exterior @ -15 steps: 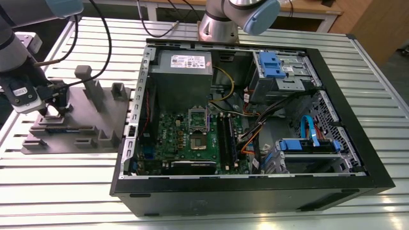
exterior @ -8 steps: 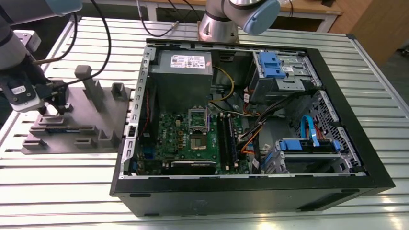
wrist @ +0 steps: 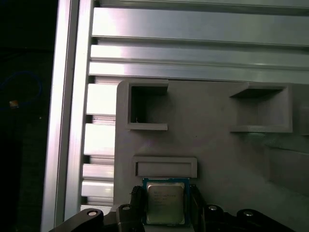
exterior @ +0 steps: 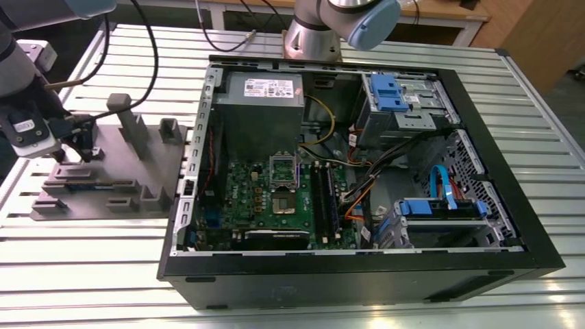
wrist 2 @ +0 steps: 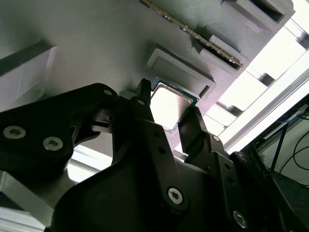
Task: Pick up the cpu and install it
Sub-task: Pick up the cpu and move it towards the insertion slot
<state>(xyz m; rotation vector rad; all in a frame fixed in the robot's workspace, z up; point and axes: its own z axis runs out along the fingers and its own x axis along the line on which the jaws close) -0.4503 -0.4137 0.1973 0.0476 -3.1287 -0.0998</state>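
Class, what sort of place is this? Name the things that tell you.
Probably a robotics lab for computer assembly: an open computer case lies on a slatted metal table, and the arm's gripper is at a cpu over a grey parts tray.

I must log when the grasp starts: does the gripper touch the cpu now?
Yes. In both wrist views the gripper closely flanks the cpu on two sides.

A small square cpu (wrist: 165, 203) with a silver-grey metal top and a blue rim is seen lying flat, top up, on the grey tray (wrist: 217, 159) near one edge, clasped at two opposite sides by the gripper (wrist: 166, 213).
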